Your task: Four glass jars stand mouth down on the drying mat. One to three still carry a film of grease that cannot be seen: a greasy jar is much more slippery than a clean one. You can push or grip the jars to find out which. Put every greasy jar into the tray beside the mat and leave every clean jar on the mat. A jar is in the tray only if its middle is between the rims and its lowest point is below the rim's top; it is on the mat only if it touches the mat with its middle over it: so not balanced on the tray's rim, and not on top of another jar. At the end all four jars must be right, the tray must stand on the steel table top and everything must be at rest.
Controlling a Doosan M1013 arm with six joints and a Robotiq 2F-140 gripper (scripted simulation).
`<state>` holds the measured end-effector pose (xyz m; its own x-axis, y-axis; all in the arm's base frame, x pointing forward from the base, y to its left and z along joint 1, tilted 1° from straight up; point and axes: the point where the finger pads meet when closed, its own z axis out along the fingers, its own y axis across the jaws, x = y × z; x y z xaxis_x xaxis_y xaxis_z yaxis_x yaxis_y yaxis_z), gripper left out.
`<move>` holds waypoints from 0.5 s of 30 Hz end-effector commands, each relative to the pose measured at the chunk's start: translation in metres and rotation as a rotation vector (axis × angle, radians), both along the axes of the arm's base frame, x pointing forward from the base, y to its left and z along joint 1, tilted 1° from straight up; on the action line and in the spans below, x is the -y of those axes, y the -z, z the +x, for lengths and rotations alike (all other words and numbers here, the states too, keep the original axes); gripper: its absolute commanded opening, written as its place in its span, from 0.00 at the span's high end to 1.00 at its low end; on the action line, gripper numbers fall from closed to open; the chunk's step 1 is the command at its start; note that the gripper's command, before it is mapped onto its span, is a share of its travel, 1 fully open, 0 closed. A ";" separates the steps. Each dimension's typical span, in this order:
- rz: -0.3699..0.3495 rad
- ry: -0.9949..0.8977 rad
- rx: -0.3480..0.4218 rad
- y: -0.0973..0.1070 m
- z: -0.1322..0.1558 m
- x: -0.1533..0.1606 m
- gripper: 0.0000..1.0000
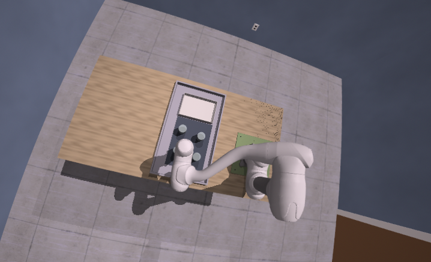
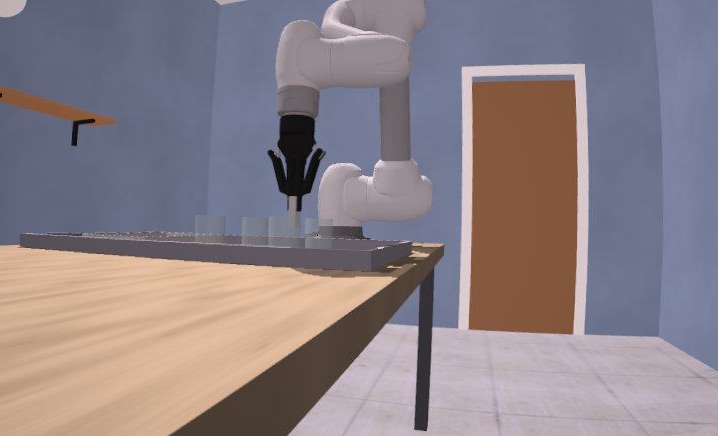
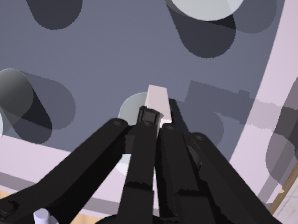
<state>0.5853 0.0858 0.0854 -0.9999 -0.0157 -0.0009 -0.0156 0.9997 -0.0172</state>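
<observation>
Four glass jars are set upright on the dark drying mat (image 1: 192, 124) (image 3: 100, 45), all outside the pale tray (image 1: 197, 108), which lies on the steel table top (image 1: 167, 136) (image 2: 215, 254) (image 3: 257, 96) just beside the mat's end. Two jars are placed nearer the tray: a first jar (image 1: 182, 128) (image 2: 210, 228) (image 3: 13, 95) towards one long side of the steel top, and a second jar (image 1: 200, 136) (image 2: 254, 231) towards the other. Farther from the tray, a third jar (image 1: 196, 157) (image 2: 319, 232) (image 3: 207, 6) is seen on the same side as the second, and a fourth jar (image 2: 284, 231) (image 3: 132, 107) on the same side as the first, mostly covered by the arm (image 1: 181, 166) (image 2: 351, 59) in the top view.

The gripper (image 2: 294, 212) (image 3: 154, 99) is pointed downward at the fourth jar, well apart from the tray — its fingers are drawn together, with nothing clamped between them. The pale fingertip is seen overlapping the jar's edge in the wrist view; whether the glass is touched cannot be told. No jar is seen tipped over, and none has been placed in the tray — which jars are greasy cannot be told by sight.
</observation>
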 end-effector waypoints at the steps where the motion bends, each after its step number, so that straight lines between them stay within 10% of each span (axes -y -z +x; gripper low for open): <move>1: 0.001 0.007 0.000 -0.001 0.004 0.000 1.00; 15: 0.001 0.007 0.000 -0.002 0.006 0.000 1.00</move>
